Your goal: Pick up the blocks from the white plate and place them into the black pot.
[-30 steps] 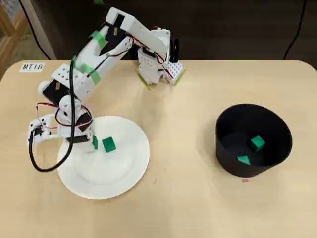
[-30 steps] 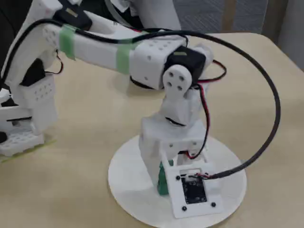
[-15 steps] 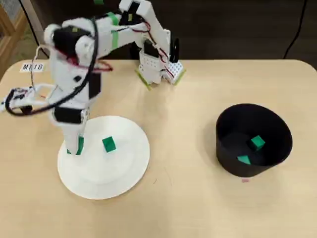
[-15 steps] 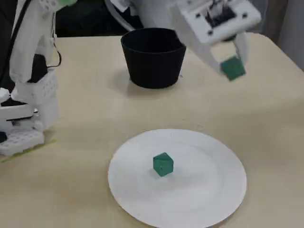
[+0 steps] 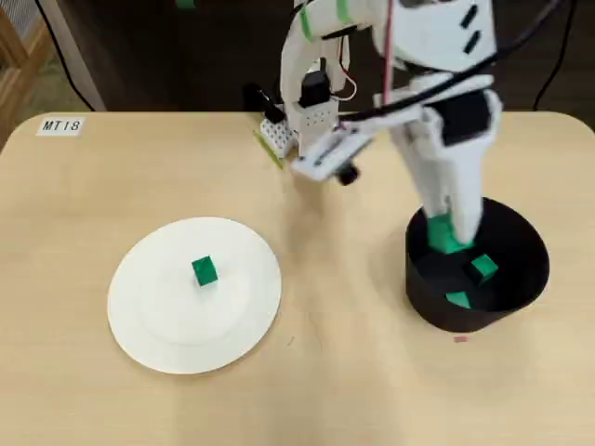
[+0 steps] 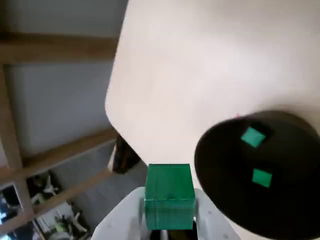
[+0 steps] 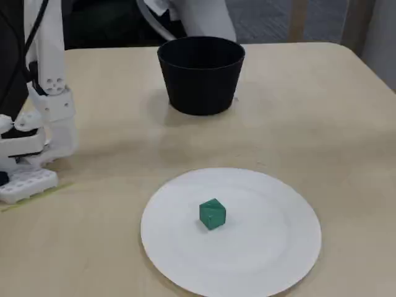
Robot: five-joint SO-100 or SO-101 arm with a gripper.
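My gripper (image 5: 448, 234) hangs over the left part of the black pot (image 5: 521, 293), shut on a green block (image 5: 443, 236). The wrist view shows that block (image 6: 169, 194) clamped between the white fingers, with the pot (image 6: 220, 170) to the right below. Two green blocks (image 5: 482, 268) (image 5: 456, 299) lie on the pot's floor, both also visible in the wrist view (image 6: 253, 136) (image 6: 261, 177). One green block (image 5: 204, 271) (image 7: 212, 214) rests near the middle of the white plate (image 5: 158, 325) (image 7: 272, 247). In the fixed view the pot (image 7: 201, 77) stands at the far side of the table and the gripper is out of frame.
The arm's white base (image 5: 302, 125) (image 7: 28, 161) is clamped at the table's far edge in the overhead view. A label reading MT18 (image 5: 60, 124) sits at the table's left corner. Bare tabletop lies between plate and pot.
The arm swung from above the plate across the table to the pot, carrying the green block. One block stayed on the plate.
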